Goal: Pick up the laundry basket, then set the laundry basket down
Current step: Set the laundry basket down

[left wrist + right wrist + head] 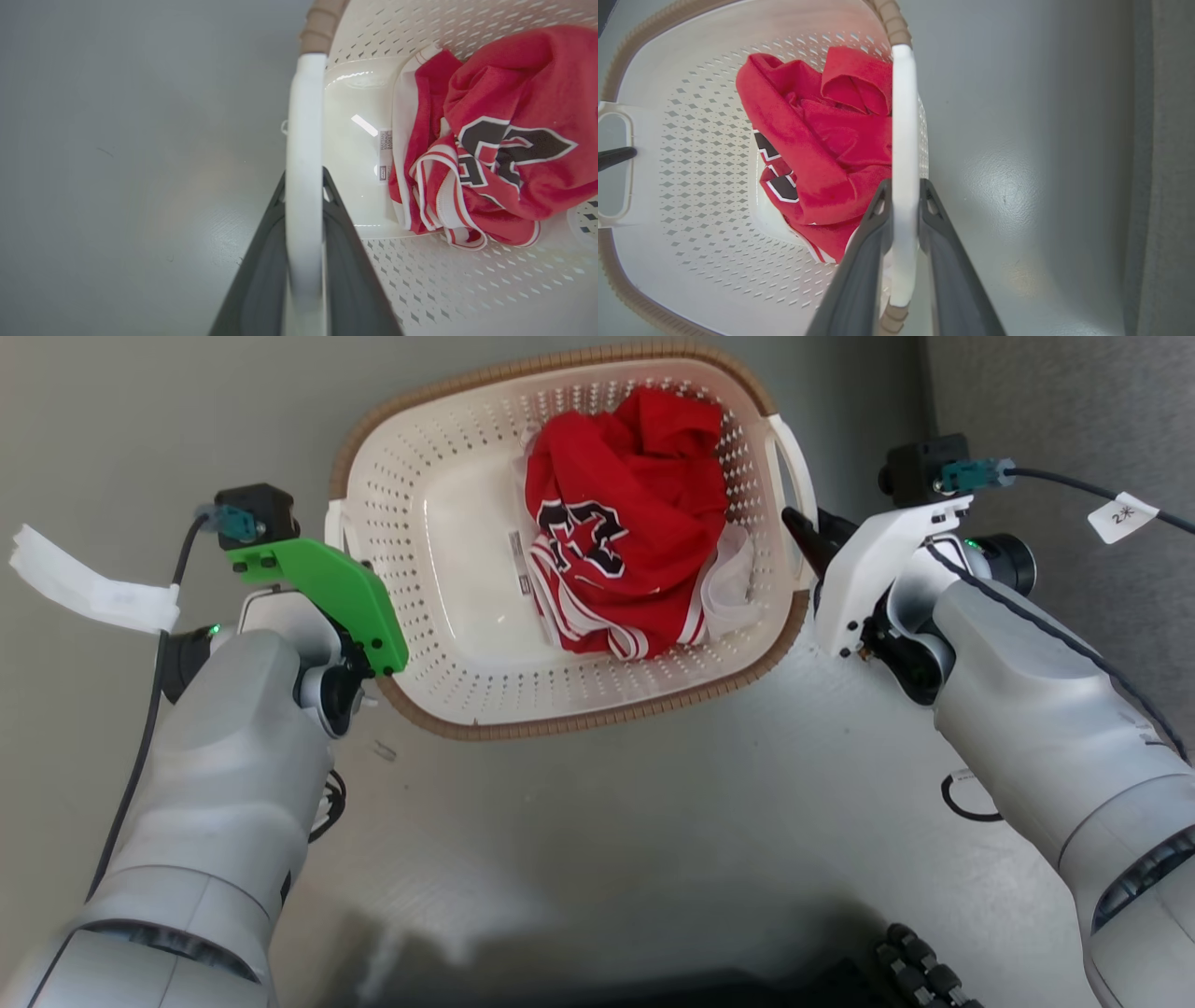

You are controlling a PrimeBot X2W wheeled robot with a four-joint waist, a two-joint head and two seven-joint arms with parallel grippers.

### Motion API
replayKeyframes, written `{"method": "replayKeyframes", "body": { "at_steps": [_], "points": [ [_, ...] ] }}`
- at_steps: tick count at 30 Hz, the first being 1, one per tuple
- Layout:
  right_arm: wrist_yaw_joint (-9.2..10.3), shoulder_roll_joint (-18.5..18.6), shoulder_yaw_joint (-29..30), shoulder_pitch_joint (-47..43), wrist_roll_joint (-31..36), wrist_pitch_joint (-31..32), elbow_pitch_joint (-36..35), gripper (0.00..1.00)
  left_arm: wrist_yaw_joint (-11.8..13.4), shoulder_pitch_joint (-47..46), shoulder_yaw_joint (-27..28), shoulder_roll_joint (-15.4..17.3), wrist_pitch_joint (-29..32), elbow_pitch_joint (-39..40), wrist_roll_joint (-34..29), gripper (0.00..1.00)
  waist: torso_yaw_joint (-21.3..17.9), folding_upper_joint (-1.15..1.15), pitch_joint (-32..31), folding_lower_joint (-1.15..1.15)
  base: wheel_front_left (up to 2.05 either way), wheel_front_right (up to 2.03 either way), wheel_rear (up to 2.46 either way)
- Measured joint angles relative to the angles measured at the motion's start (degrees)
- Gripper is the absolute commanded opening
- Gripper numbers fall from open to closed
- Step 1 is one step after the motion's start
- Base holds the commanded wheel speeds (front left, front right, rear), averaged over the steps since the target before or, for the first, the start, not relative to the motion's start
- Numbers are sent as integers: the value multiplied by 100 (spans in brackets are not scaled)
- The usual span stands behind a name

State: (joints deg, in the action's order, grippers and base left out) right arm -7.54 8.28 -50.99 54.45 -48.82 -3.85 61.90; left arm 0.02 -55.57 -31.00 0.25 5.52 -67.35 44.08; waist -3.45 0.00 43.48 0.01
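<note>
The laundry basket [448, 569] is cream-white with perforated walls and a brown rim, and lies between my two arms in the head view. A crumpled red jersey [635, 495] fills its right half. My left gripper [359, 579], under its green mount, is at the basket's left handle. In the left wrist view the left gripper [304, 179] is shut on that white handle [303, 116]. My right gripper [805, 537] meets the right handle, and the right wrist view shows the right gripper [904, 189] shut on the white bar [903, 116]. Whether the basket touches the floor, I cannot tell.
Grey floor [597, 840] surrounds the basket. A darker grey strip [1055, 392] runs along the far right. White paper tags hang from the wrist cables [93, 588] [1120, 518]. My dark base [653, 980] is at the bottom edge.
</note>
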Motion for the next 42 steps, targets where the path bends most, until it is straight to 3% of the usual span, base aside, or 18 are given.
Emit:
{"method": "replayKeyframes", "body": {
  "at_steps": [26,42],
  "points": [
    [0,-82,-78,303,25,-483,229,0,109,-360,-41,-8,-668,-116,-192,0,35,0,805,-1,0,0,0],
    [-16,-78,-120,364,-14,-594,286,0,40,-443,-58,-21,-758,-192,-191,0,58,0,862,-1,0,0,0]
  ]
}}
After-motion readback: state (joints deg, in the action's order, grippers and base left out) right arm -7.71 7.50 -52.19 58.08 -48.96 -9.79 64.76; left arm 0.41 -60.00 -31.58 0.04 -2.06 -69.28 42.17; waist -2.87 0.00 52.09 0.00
